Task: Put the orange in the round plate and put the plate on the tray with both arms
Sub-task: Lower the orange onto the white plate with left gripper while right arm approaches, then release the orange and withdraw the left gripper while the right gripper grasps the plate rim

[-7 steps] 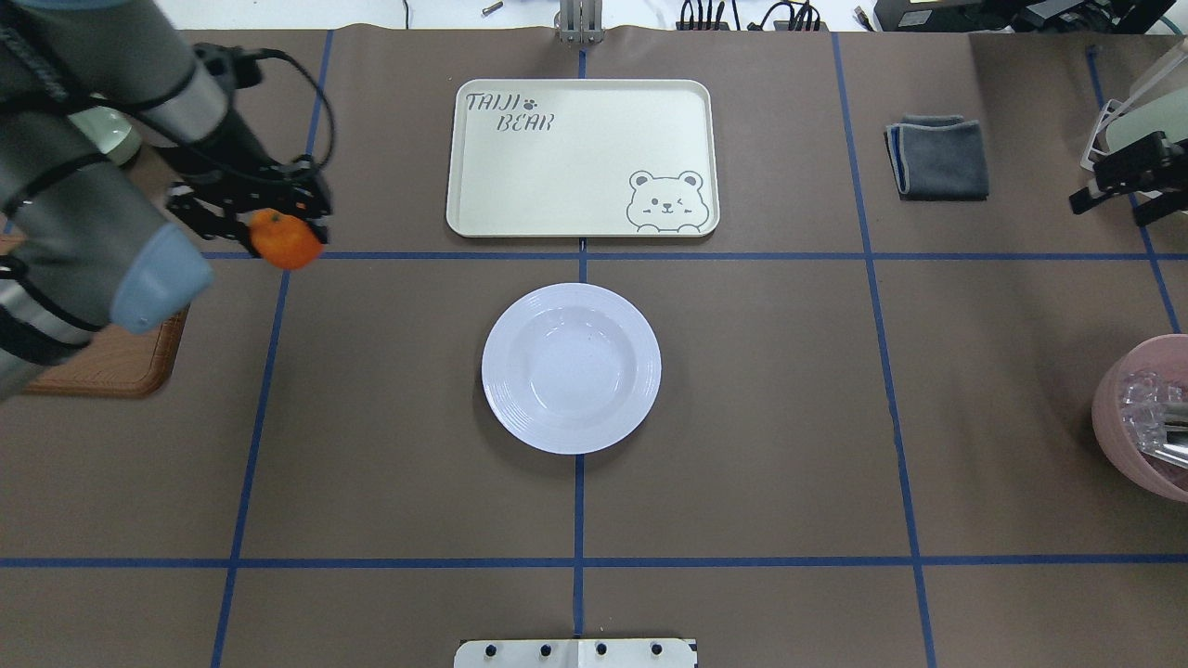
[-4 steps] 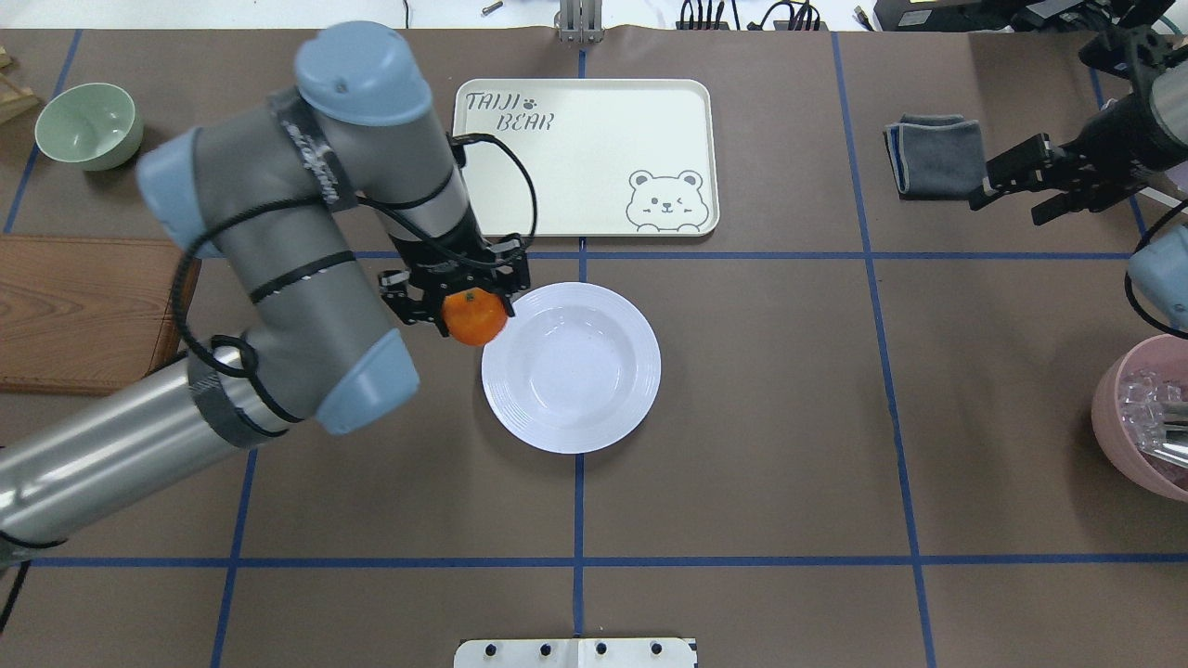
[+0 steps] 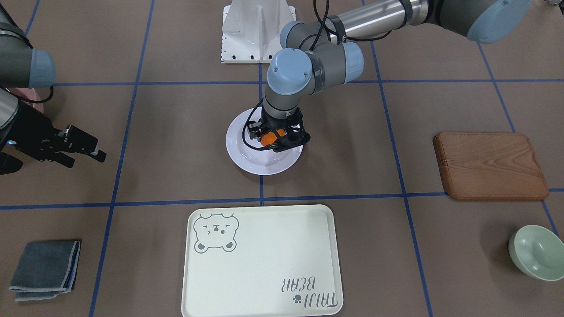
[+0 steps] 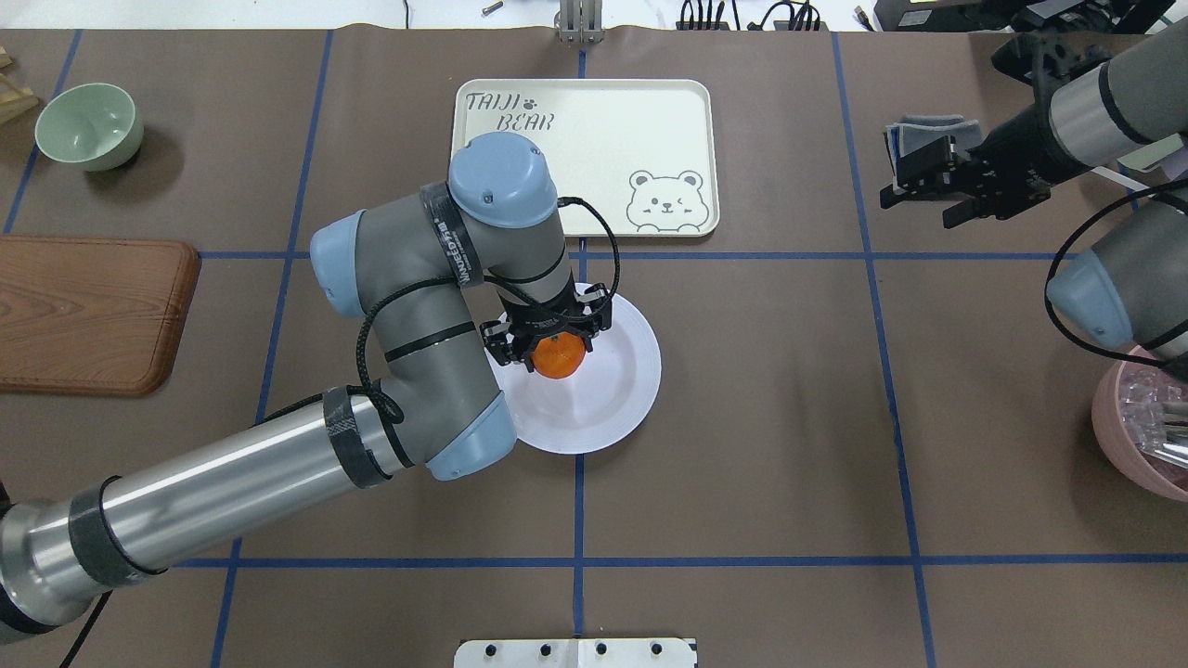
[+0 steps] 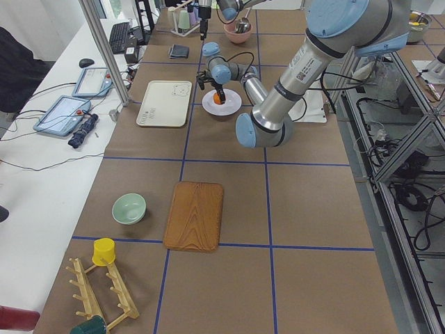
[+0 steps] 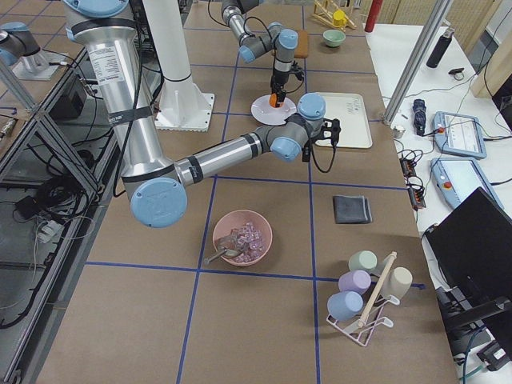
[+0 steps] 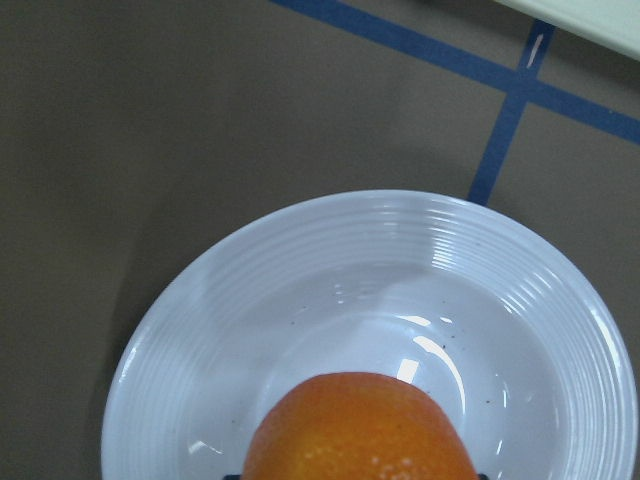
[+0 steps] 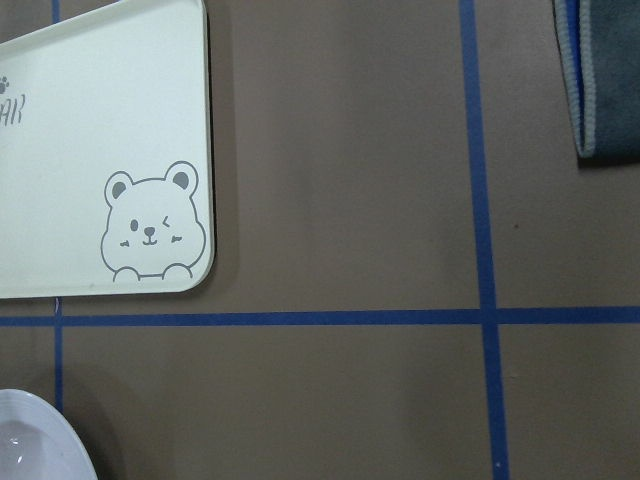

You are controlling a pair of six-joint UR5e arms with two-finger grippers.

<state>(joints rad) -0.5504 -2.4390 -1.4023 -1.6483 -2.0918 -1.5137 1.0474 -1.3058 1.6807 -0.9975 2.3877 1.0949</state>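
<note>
Over the plate [image 4: 633, 371], the left gripper [image 4: 555, 351] pinches the orange [image 4: 560, 360], which could bounce or roll out if released too high.

Brown table [image 4: 742, 417], blue tape grid [image 4: 742, 562], white side bench [image 5: 42, 160], aluminium post [image 5: 104, 49]

Got the left arm [image 4: 232, 492] stretched in with the elbow folded, wrist pointing straight down, left gripper [image 4: 555, 349] clamped round the orange [image 4: 561, 360]. Got the right arm [image 4: 1095, 111] off to its own side, right gripper [image 4: 914, 206] pointing mostly down, fingers apart
</note>
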